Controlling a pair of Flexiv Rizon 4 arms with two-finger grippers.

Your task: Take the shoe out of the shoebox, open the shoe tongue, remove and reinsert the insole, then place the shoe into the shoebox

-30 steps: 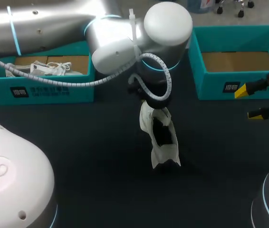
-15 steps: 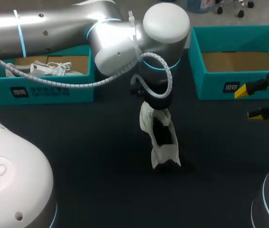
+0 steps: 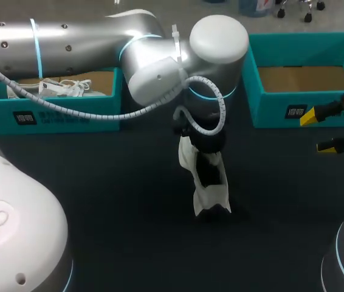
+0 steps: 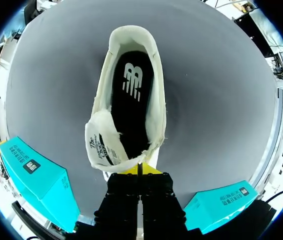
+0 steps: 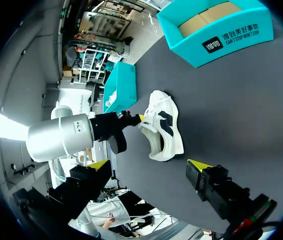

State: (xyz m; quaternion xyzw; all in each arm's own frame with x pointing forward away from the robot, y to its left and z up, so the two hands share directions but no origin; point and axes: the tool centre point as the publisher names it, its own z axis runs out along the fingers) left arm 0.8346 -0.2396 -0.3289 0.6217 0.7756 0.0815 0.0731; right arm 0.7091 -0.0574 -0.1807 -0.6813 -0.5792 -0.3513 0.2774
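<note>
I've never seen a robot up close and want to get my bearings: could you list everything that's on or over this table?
table: one, black, under everything.
left box: one, teal, far left.
right box: one, teal, far right, only its cardboard floor showing.
shoe: one, white, mid-table, tongue pulled aside.
insole: one, black, inside that shoe.
second shoe: one, white, laced, in the left box.
left claw: one, yellow-tipped, closed on the shoe's tongue end.
right claw: one, yellow-tipped, open, at the table's right, holding nothing.
</note>
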